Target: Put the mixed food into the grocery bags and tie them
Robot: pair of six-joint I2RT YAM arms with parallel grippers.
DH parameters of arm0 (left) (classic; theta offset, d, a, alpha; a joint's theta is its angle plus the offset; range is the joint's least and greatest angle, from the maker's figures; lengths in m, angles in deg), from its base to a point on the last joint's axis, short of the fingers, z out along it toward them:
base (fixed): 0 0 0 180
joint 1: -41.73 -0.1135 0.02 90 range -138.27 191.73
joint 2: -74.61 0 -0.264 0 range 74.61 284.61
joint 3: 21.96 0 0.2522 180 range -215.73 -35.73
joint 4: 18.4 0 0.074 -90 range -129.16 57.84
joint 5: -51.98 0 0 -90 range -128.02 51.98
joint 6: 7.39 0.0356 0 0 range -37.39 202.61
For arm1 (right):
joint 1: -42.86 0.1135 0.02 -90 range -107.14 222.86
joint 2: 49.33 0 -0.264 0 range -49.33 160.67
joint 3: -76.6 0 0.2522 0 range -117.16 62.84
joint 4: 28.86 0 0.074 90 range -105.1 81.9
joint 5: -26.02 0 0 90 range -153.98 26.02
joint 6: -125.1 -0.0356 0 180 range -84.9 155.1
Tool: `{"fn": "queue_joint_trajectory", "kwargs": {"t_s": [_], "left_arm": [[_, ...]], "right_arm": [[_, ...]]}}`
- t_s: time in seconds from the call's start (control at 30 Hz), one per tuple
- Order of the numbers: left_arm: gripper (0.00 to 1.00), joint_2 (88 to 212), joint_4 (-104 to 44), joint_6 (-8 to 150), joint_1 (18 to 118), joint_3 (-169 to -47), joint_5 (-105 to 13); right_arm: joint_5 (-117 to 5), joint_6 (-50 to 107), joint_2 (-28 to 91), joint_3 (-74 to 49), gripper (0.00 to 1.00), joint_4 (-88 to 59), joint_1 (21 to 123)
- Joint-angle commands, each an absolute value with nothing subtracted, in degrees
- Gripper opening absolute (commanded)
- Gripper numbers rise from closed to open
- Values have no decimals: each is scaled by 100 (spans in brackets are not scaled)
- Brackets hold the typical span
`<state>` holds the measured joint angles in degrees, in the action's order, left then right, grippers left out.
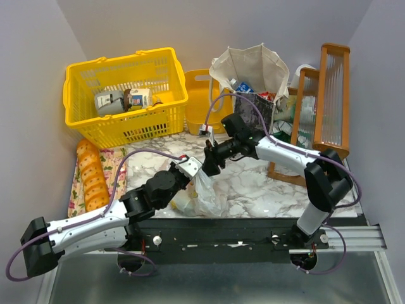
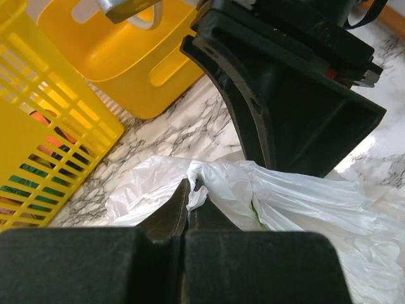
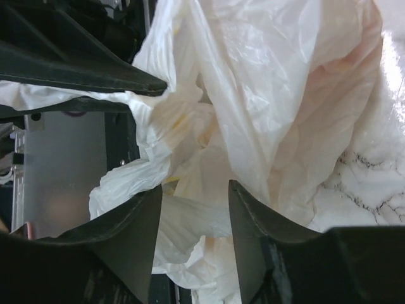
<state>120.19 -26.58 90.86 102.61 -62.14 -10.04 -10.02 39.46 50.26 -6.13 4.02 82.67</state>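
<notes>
left gripper [image 2: 190, 185] clamps a twist of the bag [image 2: 297, 193], right gripper [image 3: 195, 190] sits open at loose film; pulling now could slip or tear thin plastic, knot fails.

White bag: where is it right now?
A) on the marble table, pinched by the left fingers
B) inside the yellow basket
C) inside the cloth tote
A: the white bag lies on the marble table, and the left fingers are shut on a twist of it.
</notes>
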Motion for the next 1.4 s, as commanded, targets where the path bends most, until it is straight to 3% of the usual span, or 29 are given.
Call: {"fn": "queue_joint_trajectory", "kwargs": {"t_s": [0.0, 0.07, 0.17, 0.37, 0.57, 0.83, 0.93, 0.97, 1.13, 1.2, 1.37], "left_arm": [[0, 11873, -2513, 8719, 10264, -6341, -1419], [0, 11794, -2548, 8648, 10264, -6333, -1525], [0, 11645, -2452, 8516, 10264, -6245, -1728], [0, 11285, -2294, 8323, 10264, -6087, -1798], [0, 11152, -2311, 8287, 10264, -6016, -1825], [0, 11126, -2399, 8068, 10255, -5928, -1658], [0, 11126, -2434, 8023, 10255, -5875, -1605], [0, 11100, -2443, 7989, 10255, -5867, -1605], [0, 10959, -2627, 7953, 10255, -5928, -1631], [0, 10880, -2715, 7944, 10255, -5972, -1675], [0, 10722, -2856, 7874, 10255, -6007, -1798]], "right_arm": [[-833, 3519, 4534, -124, 59, -866, 8329], [-860, 3116, 4350, 148, 65, -1340, 8338], [-974, 2782, 4182, 368, 66, -1972, 8373], [-1352, 2430, 4129, 1001, 47, -3177, 8557], [-1835, 2218, 3927, 1687, 42, -4373, 8707], [-2819, 2631, 3312, 2152, 38, -4498, 9085], [-3607, 2622, 2899, 2285, 48, -4262, 9120], [-3846, 2588, 2803, 2294, 57, -3991, 9120], [-4901, 2807, 2222, 2267, 65, -2943, 9094], [-5000, 2868, 2047, 2329, 61, -2723, 9068], [-4886, 2947, 1572, 2215, 38, -2337, 8997]]}}
